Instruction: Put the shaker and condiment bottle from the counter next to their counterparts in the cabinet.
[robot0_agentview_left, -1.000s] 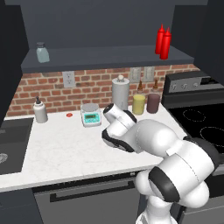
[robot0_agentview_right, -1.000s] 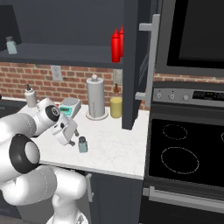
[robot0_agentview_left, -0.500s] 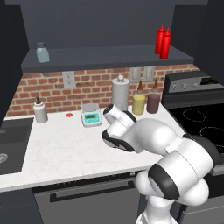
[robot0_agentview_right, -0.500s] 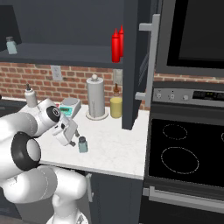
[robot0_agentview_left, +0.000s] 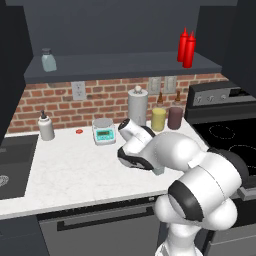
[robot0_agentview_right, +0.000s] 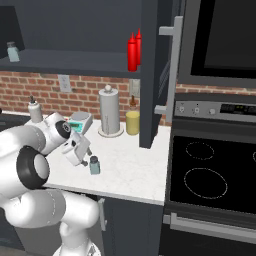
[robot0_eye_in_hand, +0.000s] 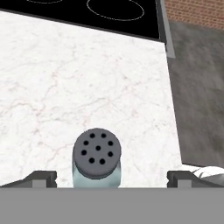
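- The shaker (robot0_eye_in_hand: 96, 159) stands upright on the white marble counter (robot0_eye_in_hand: 78, 87), near the front edge. In the hand view it sits at about 6 o'clock, between the two dark fingertips (robot0_eye_in_hand: 41, 178), with its perforated dark cap facing the camera.
- In the right base view the shaker (robot0_agentview_right: 94, 165) is just beside the gripper (robot0_agentview_right: 82, 156), at roughly 4 o'clock from the hand.
- The jaws are spread fully wide, one tip on each side of the jar with clear gaps; they hold nothing.
- Handling, as a judgement: the jar looks small, rigid and light, probably glass or hard plastic, so it should not deform under the pads. The smooth translucent wall may be slippery, and its squat round shape could twist or squirt out if pinched off-centre.
- Best hold, I judge: across the body below the cap, centred on its width, with the fingers lowered enough to catch the straight wall and not the cap's rim.
- Being short, it should be hard to tip, yet a sideways nudge from one finger could slide it on the polished stone.
- On the cabinet shelf (robot0_agentview_left: 120, 67), two red bottles (robot0_agentview_left: 186, 48) stand at the 2 o'clock side and the matching jar (robot0_agentview_left: 48, 60) at 10 o'clock, so one bottle appears already placed.
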